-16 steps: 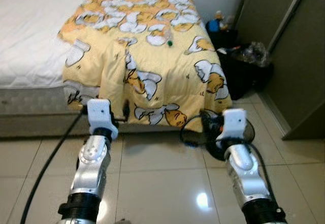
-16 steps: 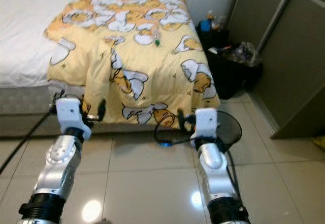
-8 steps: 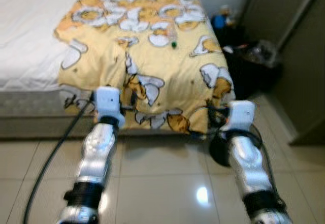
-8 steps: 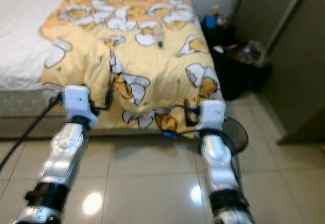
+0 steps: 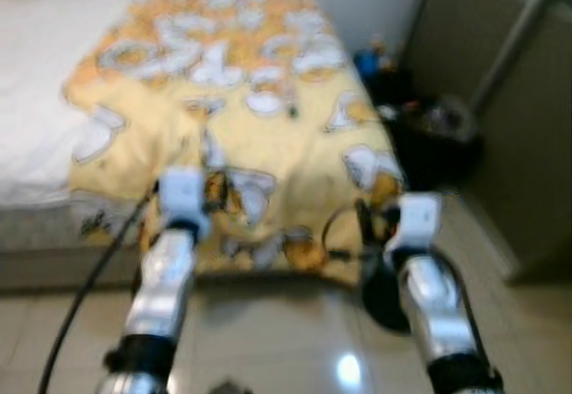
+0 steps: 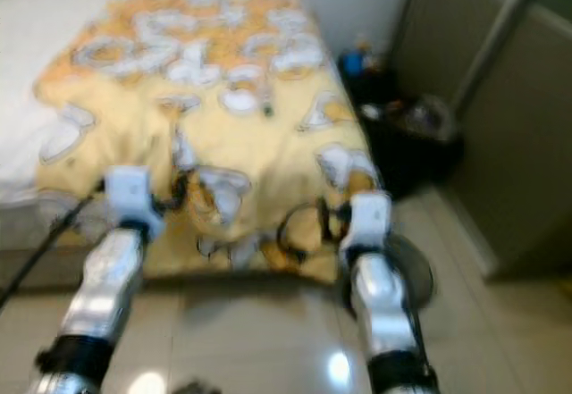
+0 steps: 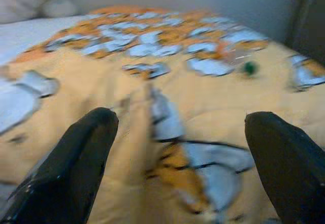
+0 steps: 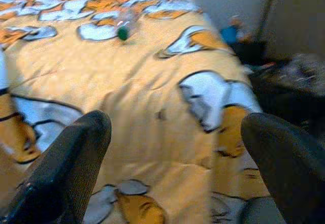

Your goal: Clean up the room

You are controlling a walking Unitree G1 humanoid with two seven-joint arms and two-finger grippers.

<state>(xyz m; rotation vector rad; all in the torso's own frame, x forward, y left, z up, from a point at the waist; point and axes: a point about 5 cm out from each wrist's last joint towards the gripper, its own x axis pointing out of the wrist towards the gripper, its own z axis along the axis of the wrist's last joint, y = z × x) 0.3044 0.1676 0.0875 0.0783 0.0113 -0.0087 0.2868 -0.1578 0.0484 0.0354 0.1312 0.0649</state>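
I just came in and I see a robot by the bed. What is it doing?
The robot stands at the foot of the bed, facing a yellow cartoon blanket that hangs over the edge. Both arms are raised toward it: the left end effector and the right end effector are open and hold nothing. A clear bottle with a green cap lies on the blanket. The picture is blurry.
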